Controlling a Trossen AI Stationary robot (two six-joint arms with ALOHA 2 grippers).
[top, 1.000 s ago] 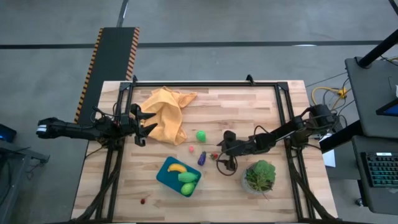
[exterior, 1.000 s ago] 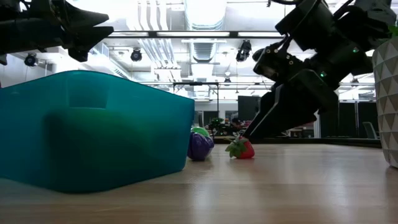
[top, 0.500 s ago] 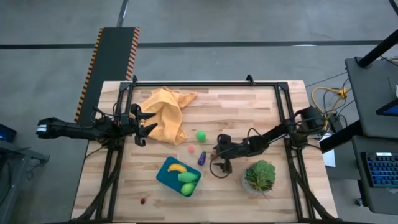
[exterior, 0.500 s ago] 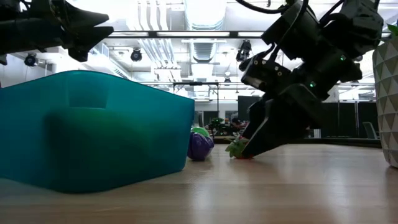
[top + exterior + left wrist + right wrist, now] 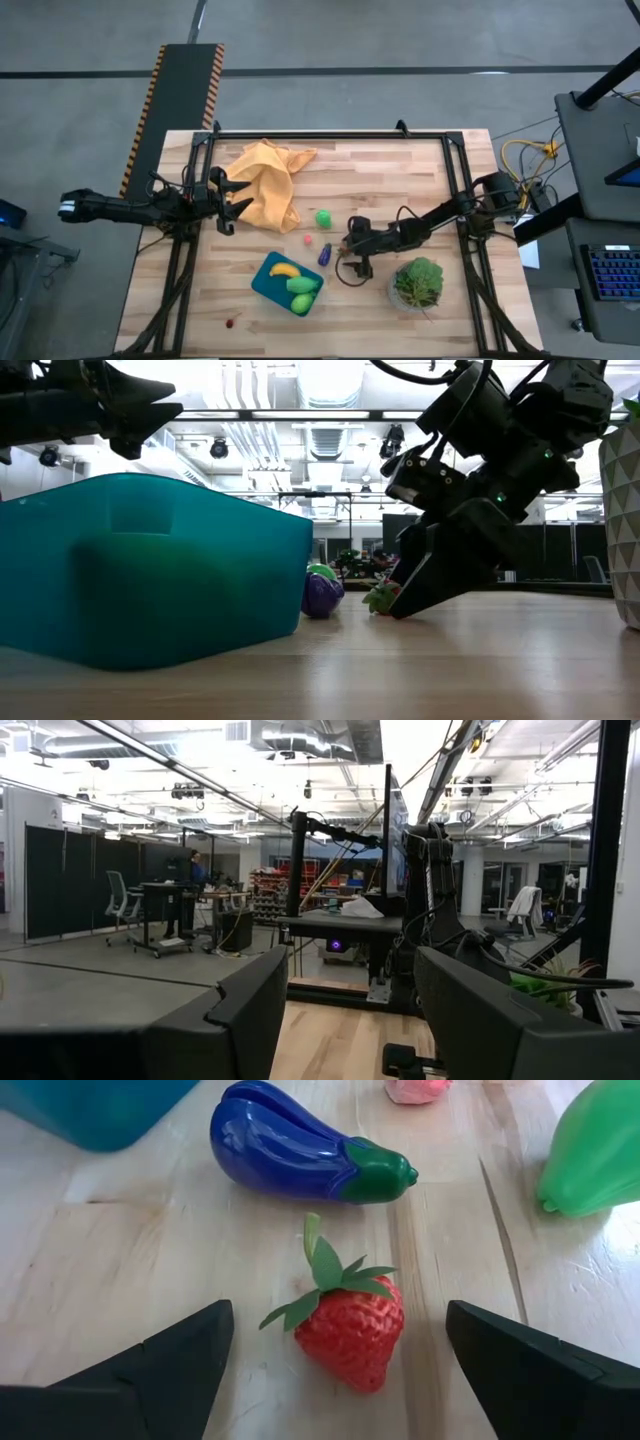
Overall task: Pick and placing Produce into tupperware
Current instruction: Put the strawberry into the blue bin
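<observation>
My right gripper (image 5: 335, 1355) is open, low over the table, with one finger on each side of a red toy strawberry (image 5: 350, 1325) and not touching it. The strawberry lies on its side on the wood (image 5: 343, 250). Just beyond it lie a purple eggplant (image 5: 300, 1155), a pink piece (image 5: 415, 1088) and a green oval (image 5: 595, 1150). The teal tupperware (image 5: 265, 285) holds a yellow banana (image 5: 284, 269) and two green ovals (image 5: 301, 293). My left gripper (image 5: 235, 203) is open and waits at the table's left edge, beside the orange cloth.
An orange-yellow cloth (image 5: 265, 185) lies crumpled at the far left. A leafy plant in a whitish patterned pot (image 5: 418, 282) stands just on the near side of my right arm. A tiny red piece (image 5: 230, 322) lies near the near edge. A dark frame rails the table's sides.
My right gripper has moved toward the table's left and down, onto the strawberry's place, so its open fingers now stand on either side of it. In the low view one finger now covers most of the strawberry. The produce has stayed where it was.
</observation>
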